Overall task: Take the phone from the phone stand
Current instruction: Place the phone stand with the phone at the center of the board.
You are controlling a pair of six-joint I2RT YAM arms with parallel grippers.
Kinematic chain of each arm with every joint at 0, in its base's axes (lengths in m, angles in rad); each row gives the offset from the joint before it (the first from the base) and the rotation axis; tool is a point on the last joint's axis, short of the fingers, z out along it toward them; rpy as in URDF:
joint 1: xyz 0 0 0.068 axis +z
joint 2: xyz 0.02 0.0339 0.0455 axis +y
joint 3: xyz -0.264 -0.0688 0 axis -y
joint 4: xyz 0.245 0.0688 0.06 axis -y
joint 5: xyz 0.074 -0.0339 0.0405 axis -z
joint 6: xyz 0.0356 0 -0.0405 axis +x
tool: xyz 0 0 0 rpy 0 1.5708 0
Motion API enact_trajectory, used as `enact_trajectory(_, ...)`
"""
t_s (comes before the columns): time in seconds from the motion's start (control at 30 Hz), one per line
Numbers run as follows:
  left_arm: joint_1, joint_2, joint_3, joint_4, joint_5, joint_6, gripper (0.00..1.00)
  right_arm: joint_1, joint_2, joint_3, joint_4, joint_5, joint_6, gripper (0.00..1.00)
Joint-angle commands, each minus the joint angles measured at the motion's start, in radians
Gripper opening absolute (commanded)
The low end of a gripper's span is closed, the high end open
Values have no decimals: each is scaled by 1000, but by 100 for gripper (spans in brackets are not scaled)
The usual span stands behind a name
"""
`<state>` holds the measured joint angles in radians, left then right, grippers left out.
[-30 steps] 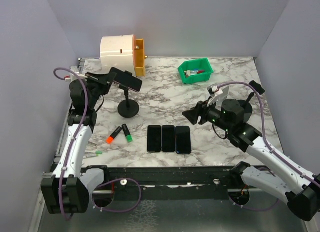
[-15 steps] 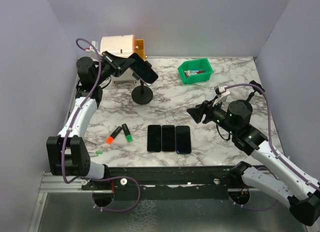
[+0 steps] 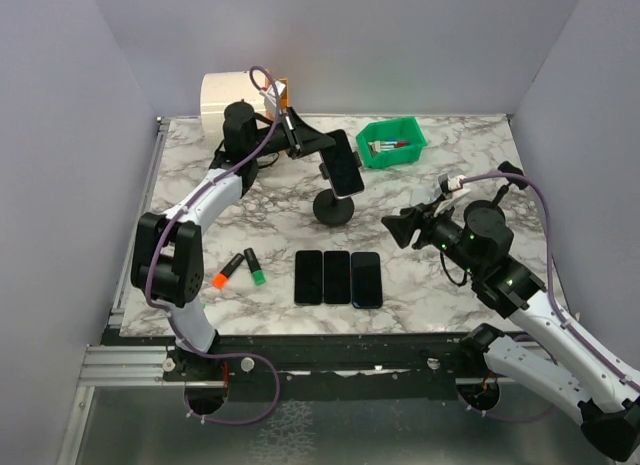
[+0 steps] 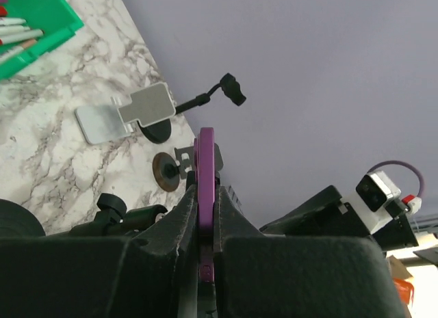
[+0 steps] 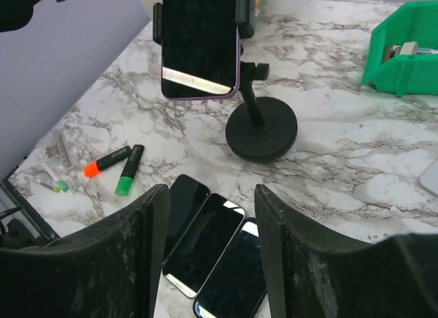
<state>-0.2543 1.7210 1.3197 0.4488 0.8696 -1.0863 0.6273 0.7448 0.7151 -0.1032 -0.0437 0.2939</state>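
The left tool (image 4: 204, 195) was closed on the phone (image 5: 200, 44), which stood with its long axis upright and its screen facing the right tool (image 5: 211, 195). That tool gaped wide and held nothing. The phone stand (image 5: 262, 132) lay straight ahead of it, just below the phone, base off the bench (image 5: 356, 154). The phone looked not yet free, and the right tool seemed best placed to steady the stand.

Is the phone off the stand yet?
No, the right wrist view shows the phone clamped at the top of the stand, whose base hangs above the table.
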Motion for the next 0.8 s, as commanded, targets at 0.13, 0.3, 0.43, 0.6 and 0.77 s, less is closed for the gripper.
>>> enact_trajectory(0.13,-53,75,85,178,77,-52,0,5,-40,-2,-27,38,-31,57)
enact_trajectory(0.3,-66,138,86,223,87,-85,0,5,-41,-6,-31,65,-32,57)
enact_trajectory(0.43,-69,178,89,271,99,-122,0,5,-43,-7,-33,73,-36,57)
enact_trajectory(0.6,-69,210,106,289,125,-96,0,5,-36,-9,-26,74,-39,57)
enact_trajectory(0.77,-68,208,101,289,157,15,0,5,-25,-12,-16,80,-41,57)
